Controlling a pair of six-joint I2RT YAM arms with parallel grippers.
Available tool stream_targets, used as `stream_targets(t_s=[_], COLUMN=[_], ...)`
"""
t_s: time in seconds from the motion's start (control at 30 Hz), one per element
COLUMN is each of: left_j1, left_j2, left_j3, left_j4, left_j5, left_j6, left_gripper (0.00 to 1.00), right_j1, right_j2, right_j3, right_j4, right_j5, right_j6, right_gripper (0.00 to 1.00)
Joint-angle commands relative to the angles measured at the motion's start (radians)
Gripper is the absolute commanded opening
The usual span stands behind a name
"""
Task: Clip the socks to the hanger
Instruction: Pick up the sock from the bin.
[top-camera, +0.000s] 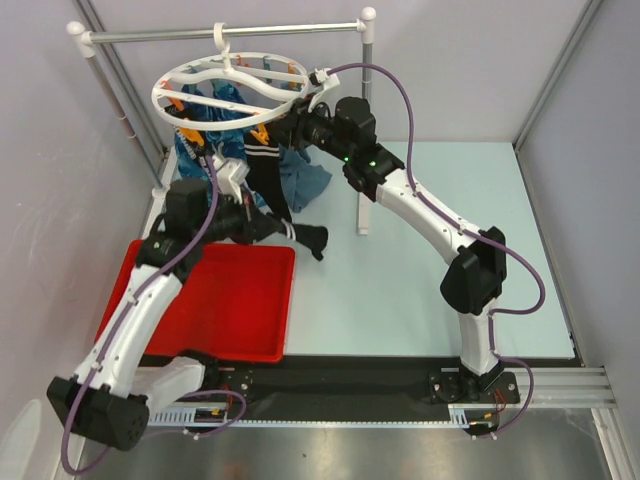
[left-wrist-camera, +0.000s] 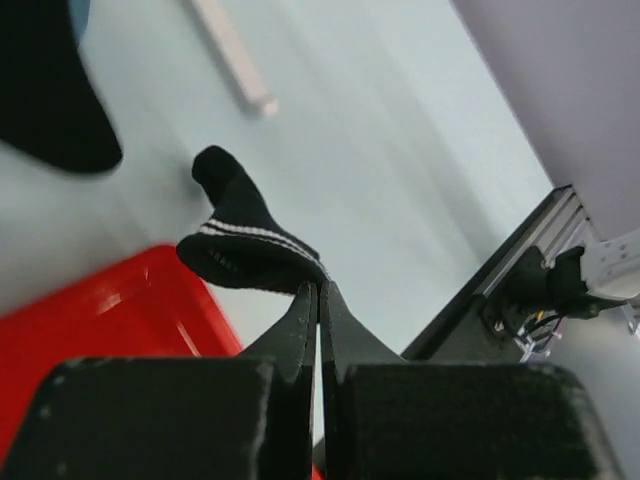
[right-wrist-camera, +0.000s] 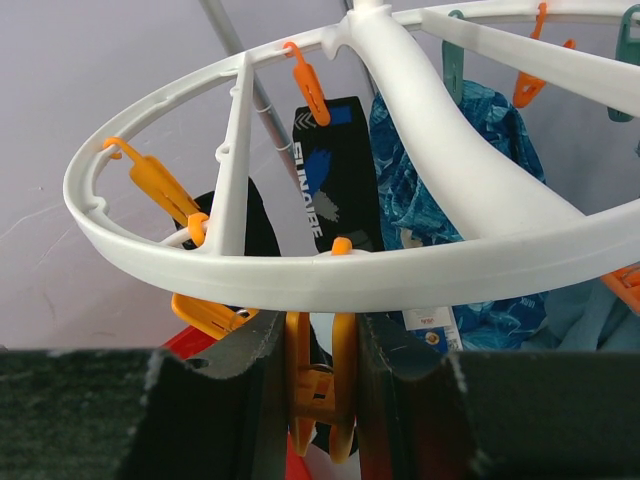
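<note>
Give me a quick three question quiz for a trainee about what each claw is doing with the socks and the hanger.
1. True or false: the left claw is open and empty.
2. What does the right claw squeeze? A) nothing B) an orange clip on the hanger C) a sock
3. Fill in: the tray under the left arm is ___.
Key: 1 false, it is shut on a striped sock. 2 B. 3 red.

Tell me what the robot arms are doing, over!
Left gripper shut on a striped sock. Right gripper pinching an orange clip on the hanger. Another black sock hangs close beside that clip.
</note>
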Motion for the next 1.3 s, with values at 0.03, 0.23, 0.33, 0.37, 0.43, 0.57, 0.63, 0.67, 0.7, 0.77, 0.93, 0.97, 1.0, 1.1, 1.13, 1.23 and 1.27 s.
stream_targets(t_s=[0.03, 0.23, 0.33, 0.37, 0.43, 0.57, 0.63, 0.67, 0.7, 0.77, 0.93, 0.97, 1.0, 1.1, 1.13, 1.23, 1.27], left_j1=[0.051, 0.106, 0.124, 0.126, 0.128, 0.135, 0.14, 0.141, 0.141, 0.146, 0.251, 0.272, 0.329, 0.345, 0.345, 0.339, 0.335], left_j2=[-0.155, -0.241, -0.3, -0.309, -0.317, -0.255, -0.228, -0.199, -0.179, -0.121, -0.079, -0.08, -0.083, -0.122, -0.137, -0.203, -0.214], left_j3=[-0.167, -0.193, -0.152, -0.147, -0.15, -0.178, -0.235, -0.25, -0.284, -0.304, -0.35, -0.35, -0.344, -0.336, -0.341, -0.357, -0.361], left_j4=[-0.12, -0.335, -0.386, -0.395, -0.404, -0.389, -0.329, -0.273, -0.249, -0.213, -0.196, -0.202, -0.22, -0.232, -0.231, -0.22, -0.216], left_j5=[-0.051, -0.33, -0.542, -0.579, -0.703, -0.757, -0.681, -0.664, -0.656, -0.677, -0.769, -0.757, -0.759, -0.747, -0.745, -0.702, -0.694], left_j6=[0.037, 0.032, -0.047, -0.097, -0.122, -0.169, -0.179, -0.199, -0.21, -0.253, -0.314, -0.334, -0.348, -0.397, -0.42, -0.516, -0.565], left_gripper=[0.0, 0.0, 0.0, 0.0, 0.0, 0.0, 0.0, 0.0, 0.0, 0.0, 0.0, 0.06, 0.2, 0.62, 0.63, 0.67, 0.68], right_j1=[0.0, 0.006, 0.007, 0.007, 0.006, 0.006, 0.006, 0.006, 0.004, 0.006, 0.006, 0.006, 0.004, 0.001, 0.0, -0.003, -0.003], right_j2=[-0.058, -0.052, -0.052, -0.054, -0.057, -0.058, -0.058, -0.058, -0.06, -0.061, -0.067, -0.074, -0.075, -0.077, -0.078, -0.084, -0.086], right_j3=[0.021, 0.018, 0.02, 0.02, 0.02, 0.02, 0.018, 0.018, 0.014, 0.011, 0.003, 0.0, -0.002, -0.005, -0.006, -0.031, -0.046], right_j4=[0.022, 0.024, 0.022, 0.021, 0.022, 0.018, 0.016, 0.016, 0.016, 0.018, 0.014, 0.017, 0.018, 0.022, 0.024, 0.048, 0.053], right_j5=[-0.023, -0.025, -0.025, -0.025, -0.023, -0.02, -0.02, -0.02, -0.019, -0.02, -0.025, -0.025, -0.026, -0.031, -0.032, -0.034, -0.034], right_j6=[0.005, 0.008, 0.007, 0.005, 0.002, 0.004, 0.002, 0.004, 0.004, 0.007, 0.001, -0.001, -0.004, -0.004, 0.001, 0.01, 0.01], right_gripper=[0.0, 0.0, 0.0, 0.0, 0.0, 0.0, 0.0, 0.0, 0.0, 0.0, 0.0, 0.0, 0.0, 0.0, 0.0, 0.0, 0.0])
